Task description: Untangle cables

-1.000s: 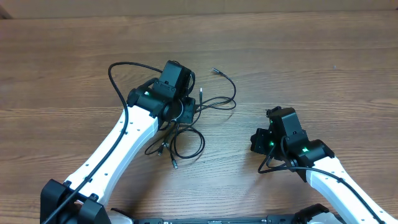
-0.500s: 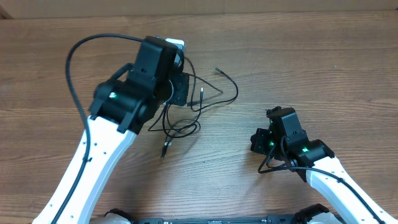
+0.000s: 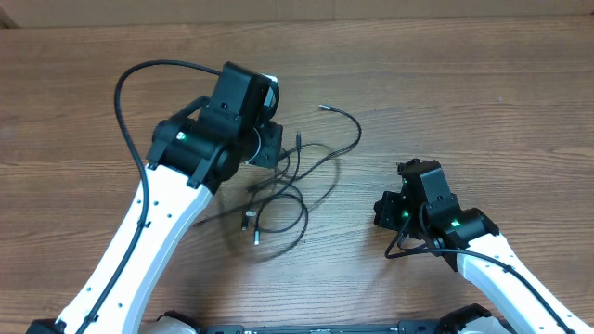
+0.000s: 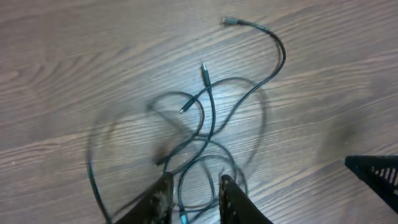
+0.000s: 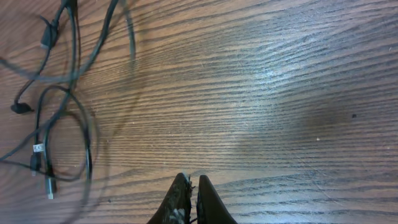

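Note:
The cables [image 3: 302, 172] are thin black cords lying in loose overlapping loops on the wooden table, partly motion-blurred. One cord arcs to the far right and ends in a silver plug tip [image 3: 322, 107]. My left gripper [image 3: 269, 147] hovers over the left edge of the tangle. In the left wrist view its jaws [image 4: 196, 196] stand apart, with loops of the cables [image 4: 211, 118] showing on the table between and beyond them. My right gripper [image 3: 388, 209] rests to the right of the tangle, away from it. It is shut [image 5: 191, 186] on nothing, and the cables [image 5: 56, 137] lie to its far left.
The left arm's own thick black wire [image 3: 139, 79] arches over the table at the left. Bare wooden tabletop [image 3: 464, 102] surrounds the tangle. The right arm's white link [image 3: 501, 278] runs off toward the bottom right corner.
The left gripper rose with the cables pinched, then its jaws parted. The cables dropped back and spread wider over the table. The right arm has not moved.

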{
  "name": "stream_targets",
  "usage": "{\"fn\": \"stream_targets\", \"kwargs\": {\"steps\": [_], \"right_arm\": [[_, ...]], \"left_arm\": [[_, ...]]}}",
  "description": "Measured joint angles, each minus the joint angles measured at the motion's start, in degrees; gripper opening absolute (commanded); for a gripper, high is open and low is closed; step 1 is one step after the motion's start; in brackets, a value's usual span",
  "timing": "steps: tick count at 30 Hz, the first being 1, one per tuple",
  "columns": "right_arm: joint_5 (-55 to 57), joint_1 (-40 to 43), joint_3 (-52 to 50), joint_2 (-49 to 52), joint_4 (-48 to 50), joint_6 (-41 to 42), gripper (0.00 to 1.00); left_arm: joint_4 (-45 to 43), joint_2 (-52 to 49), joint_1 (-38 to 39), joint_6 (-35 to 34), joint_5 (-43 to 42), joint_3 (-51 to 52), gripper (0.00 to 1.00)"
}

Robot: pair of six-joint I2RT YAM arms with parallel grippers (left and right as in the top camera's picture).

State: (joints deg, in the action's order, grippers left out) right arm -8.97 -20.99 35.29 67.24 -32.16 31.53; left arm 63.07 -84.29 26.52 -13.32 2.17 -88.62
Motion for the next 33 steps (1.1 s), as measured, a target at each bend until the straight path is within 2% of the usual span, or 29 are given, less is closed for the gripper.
{"fn": "stream_targets", "kwargs": {"steps": [11, 14, 16, 24, 30, 33], "right_arm": [[0.0, 0.0, 0.0, 0.0, 0.0, 0.0, 0.04], [0.0, 0.0, 0.0, 0.0, 0.0, 0.0, 0.04], [0.0, 0.0, 0.0, 0.0, 0.0, -0.1, 0.04], [0.0, 0.0, 0.0, 0.0, -0.4, 0.0, 0.04], [0.0, 0.0, 0.0, 0.0, 0.1, 0.0, 0.04], [0.0, 0.0, 0.0, 0.0, 0.1, 0.0, 0.04]], "left_arm": [[1.7, -0.4, 0.0, 0.0, 0.0, 0.2, 0.29], [2.5, -0.4, 0.0, -0.2, 0.0, 1.8, 0.25], [3.3, -0.4, 0.0, -0.9, 0.0, 3.6, 0.17], [10.1, -0.9, 0.1, -4.0, 0.0, 6.6, 0.16], [12.3, 2.1, 1.3, -4.8, 0.0, 9.4, 0.19], [9.5, 7.5, 1.5, -6.1, 0.0, 14.4, 0.28]]}}
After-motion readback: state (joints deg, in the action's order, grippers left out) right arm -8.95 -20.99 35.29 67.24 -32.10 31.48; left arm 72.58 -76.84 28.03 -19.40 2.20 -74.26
